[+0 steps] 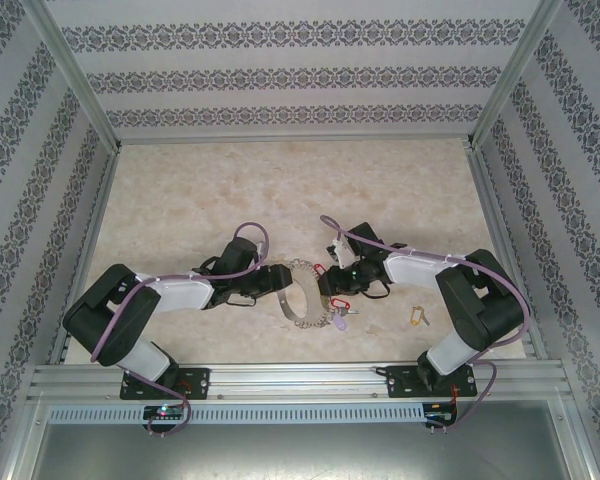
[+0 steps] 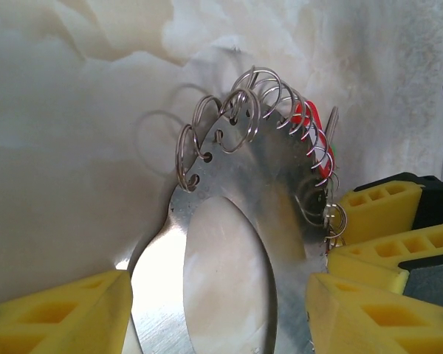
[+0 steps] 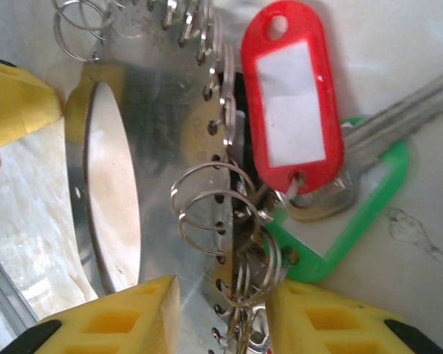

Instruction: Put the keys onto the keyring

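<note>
Keyring (image 2: 273,184) sits between left tool (image 2: 220,295) and right tool (image 3: 223,302).

**TABLE: SURFACE AND CONTENTS**

Table (image 1: 230,190): beige marbled top, metal rails (image 1: 280,375) along its edges.

On it:
- Red tag (image 3: 288,103) and green tag (image 3: 319,264), overlapping, with a silver key (image 3: 402,118) between them, just beside the keyring (image 1: 298,296). Whether the keyring itself rests on the top cannot be told.
- Yellow-tagged key (image 1: 416,316), alone near the front right, well apart from the rest.

Silver keyring (image 3: 159,110), red tag (image 3: 292,103), green tag (image 3: 369,214), yellow fingers (image 3: 118,324), beige marbled table (image 1: 280,190).
</note>
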You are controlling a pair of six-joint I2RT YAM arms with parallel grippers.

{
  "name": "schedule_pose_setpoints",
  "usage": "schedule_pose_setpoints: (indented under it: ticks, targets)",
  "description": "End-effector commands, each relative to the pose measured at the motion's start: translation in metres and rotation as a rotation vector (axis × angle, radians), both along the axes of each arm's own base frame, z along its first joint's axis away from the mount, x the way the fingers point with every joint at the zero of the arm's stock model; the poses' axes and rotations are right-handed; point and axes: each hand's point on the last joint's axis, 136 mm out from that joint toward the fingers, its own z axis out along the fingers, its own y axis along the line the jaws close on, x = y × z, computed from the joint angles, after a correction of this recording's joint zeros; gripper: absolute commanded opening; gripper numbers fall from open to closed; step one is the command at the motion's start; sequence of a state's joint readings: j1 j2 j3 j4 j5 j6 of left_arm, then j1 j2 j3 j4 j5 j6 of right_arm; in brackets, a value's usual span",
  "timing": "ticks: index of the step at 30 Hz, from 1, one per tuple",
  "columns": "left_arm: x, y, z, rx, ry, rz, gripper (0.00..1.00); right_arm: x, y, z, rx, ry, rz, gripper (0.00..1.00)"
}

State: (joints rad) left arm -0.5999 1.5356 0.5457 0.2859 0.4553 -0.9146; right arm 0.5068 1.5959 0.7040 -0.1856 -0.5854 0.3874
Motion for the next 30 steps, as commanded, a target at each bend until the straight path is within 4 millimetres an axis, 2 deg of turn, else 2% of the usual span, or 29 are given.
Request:
schedule_pose_setpoints:
  ticks: [1, 9, 15, 18, 20, 22, 24, 27, 30]
  targets:
    - [0.005, -0.01, 0.005, -0.044, -0.019, -0.018, 0.62, -0.005, 0.009, -0.002, 0.066, 0.019, 0.008, 0.35]
    - [0.012, -0.022, 0.011, -0.081, -0.026, -0.043, 0.6, -0.001, 0.024, 0.008, 0.15, -0.002, 0.027, 0.3]
    - [0.015, -0.024, 0.008, -0.08, -0.025, -0.044, 0.6, -0.001, 0.025, 0.004, 0.157, 0.005, 0.028, 0.31]
    - [0.016, -0.024, 0.007, -0.08, -0.025, -0.039, 0.6, -0.002, 0.027, 0.004, 0.178, 0.01, 0.037, 0.28]
    - [0.017, -0.024, 0.008, -0.081, -0.027, -0.039, 0.6, -0.002, 0.03, 0.007, 0.198, 0.011, 0.037, 0.19]
    - [0.018, -0.024, 0.011, -0.085, -0.04, -0.037, 0.6, 0.0, 0.029, 0.01, 0.2, 0.005, 0.032, 0.16]
    - [0.02, -0.023, 0.018, -0.086, -0.064, -0.033, 0.6, 0.002, 0.026, 0.015, 0.201, -0.013, 0.021, 0.14]
    - [0.024, -0.018, 0.033, -0.065, -0.114, -0.011, 0.62, 0.009, 0.019, 0.03, 0.224, -0.047, -0.012, 0.04]
    - [0.03, -0.002, 0.051, -0.014, -0.182, 0.045, 0.66, 0.016, 0.012, 0.056, 0.269, -0.1, -0.043, 0.0]
